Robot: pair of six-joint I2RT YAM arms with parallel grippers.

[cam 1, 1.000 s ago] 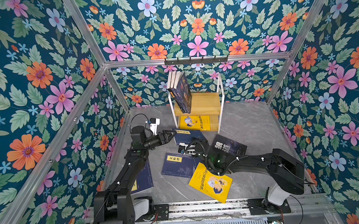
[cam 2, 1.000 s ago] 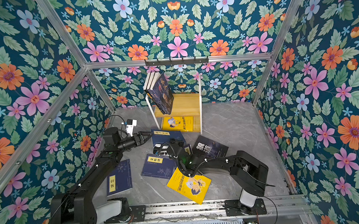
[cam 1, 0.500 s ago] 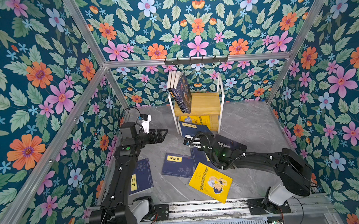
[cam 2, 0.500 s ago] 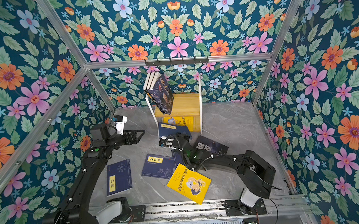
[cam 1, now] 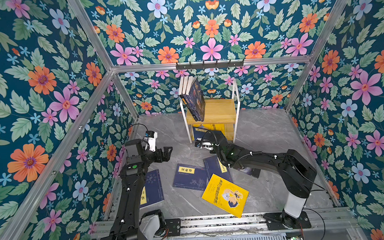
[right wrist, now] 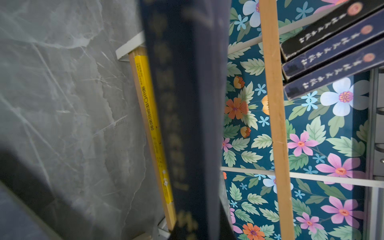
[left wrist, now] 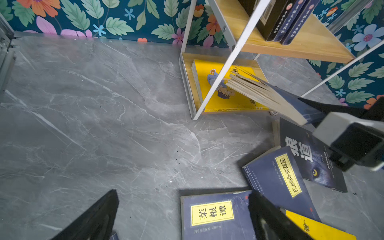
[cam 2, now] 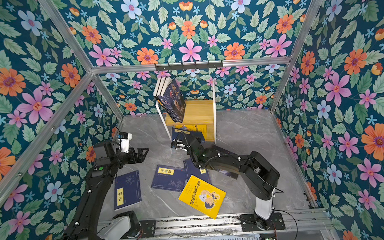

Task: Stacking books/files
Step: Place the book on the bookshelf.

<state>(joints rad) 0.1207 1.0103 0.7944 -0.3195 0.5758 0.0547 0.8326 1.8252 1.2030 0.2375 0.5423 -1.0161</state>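
- Grey marble-look tabletop [cam 1: 266, 132]: matte, veined in white.
- Shelf unit [cam 1: 222, 110], at 12 o'clock: pale wood boards in a thin white metal frame.
- Leaning paperbacks [cam 1: 193, 98]: on the upper board, tilted as a row, with navy and black spines.
- Flat yellow paperback [left wrist: 220, 89]: cartoon cover, lying on the lower board.
- Right gripper [cam 1: 204, 140]: pinches the held navy paperback [left wrist: 266, 95], which is tilted with its page edges fanned and its far corner over the flat yellow paperback.
- Left gripper [cam 1: 168, 153]: at 9 o'clock, jaws spread wide, nothing between them.
- Labelled navy paperback [cam 1: 189, 177]: flat at centre, with a yellow title strip.
- Second labelled navy paperback [cam 1: 216, 166]: just beside it at 3 o'clock.
- Loose yellow paperback [cam 1: 225, 194]: at 5 o'clock, overlapping the second labelled navy paperback.
- Black wolf-eye paperback [left wrist: 307, 162]: mostly under the right arm.
- Third labelled navy paperback [cam 1: 154, 185]: at 7 o'clock, partly under the left arm.
- Change: a second ago the left gripper sat beside the held book near centre. It has since drawn back, and the book has gone into the lower bay.
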